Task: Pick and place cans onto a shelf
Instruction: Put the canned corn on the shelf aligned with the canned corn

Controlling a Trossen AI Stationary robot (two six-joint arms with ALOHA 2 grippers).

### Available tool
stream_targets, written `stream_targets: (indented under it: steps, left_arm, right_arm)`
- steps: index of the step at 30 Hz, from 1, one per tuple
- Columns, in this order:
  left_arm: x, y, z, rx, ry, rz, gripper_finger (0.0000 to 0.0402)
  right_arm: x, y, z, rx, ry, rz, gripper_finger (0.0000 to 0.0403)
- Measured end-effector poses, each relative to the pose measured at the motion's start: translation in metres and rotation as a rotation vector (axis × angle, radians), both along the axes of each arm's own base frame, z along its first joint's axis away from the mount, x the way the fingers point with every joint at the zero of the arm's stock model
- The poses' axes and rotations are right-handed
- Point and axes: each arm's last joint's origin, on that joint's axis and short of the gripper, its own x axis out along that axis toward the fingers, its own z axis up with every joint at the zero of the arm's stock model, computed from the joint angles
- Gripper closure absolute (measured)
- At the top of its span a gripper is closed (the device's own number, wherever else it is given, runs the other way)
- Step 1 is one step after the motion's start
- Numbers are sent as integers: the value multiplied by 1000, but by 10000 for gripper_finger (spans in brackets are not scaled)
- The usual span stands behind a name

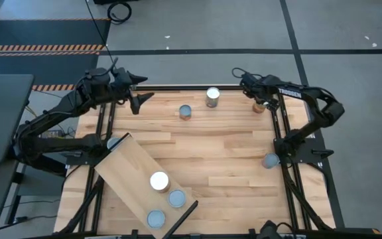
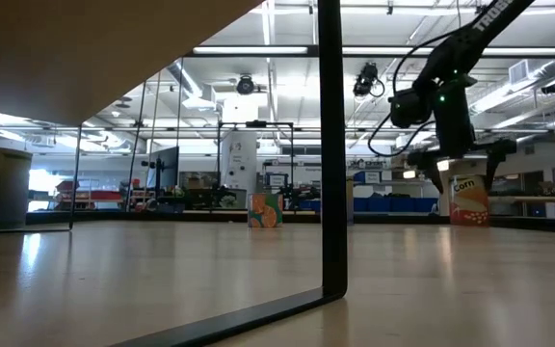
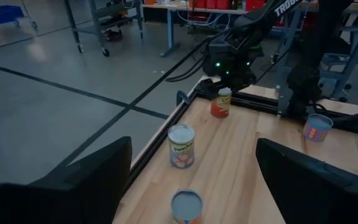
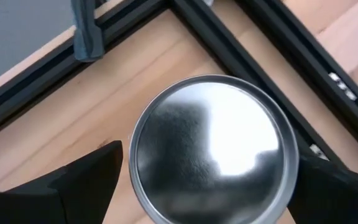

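The right tool (image 1: pixel 262 101) is positioned directly above a can (image 4: pixel 213 149) at the worktop's (image 1: pixel 217 159) far right corner, fingers spread, nothing gripped. Three cans (image 1: pixel 166 197) are seen on the shelf (image 1: pixel 128 169). The left tool (image 1: pixel 138 93) is held open.

The right tool (image 1: pixel 265 103) covers most of the corner can (image 1: pixel 260 106) from above, the silvery lid (image 4: pixel 213 146) runs off the right wrist picture's lower edge, and the shelf's (image 1: pixel 134 176) underside blocks the low view's upper left.
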Motion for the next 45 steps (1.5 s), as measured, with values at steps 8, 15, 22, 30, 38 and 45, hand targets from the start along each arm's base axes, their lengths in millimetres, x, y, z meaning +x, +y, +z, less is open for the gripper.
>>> stream_targets:
  steps: [8,15,22,30,38,45]
  left_arm:
    - [-2,3,0,-4,-4,8,54]
    - [-3,5,0,-41,-26,29,54]
    - [-13,-4,8,-71,-87,-32,54]
    - [-32,-26,18,-161,-182,-296,54]
    - [-66,-58,30,-262,-283,-485,54]
    - [-100,-87,36,-313,-363,-645,54]
  right_arm:
    - [5,-3,-5,-40,53,36,44]
    - [16,2,-2,-48,84,184,90]
    - [64,23,51,-156,111,685,90]
    - [144,88,149,-413,11,1326,89]
    - [202,170,185,-467,-41,1811,88]
    - [240,223,192,-428,-188,1929,87]
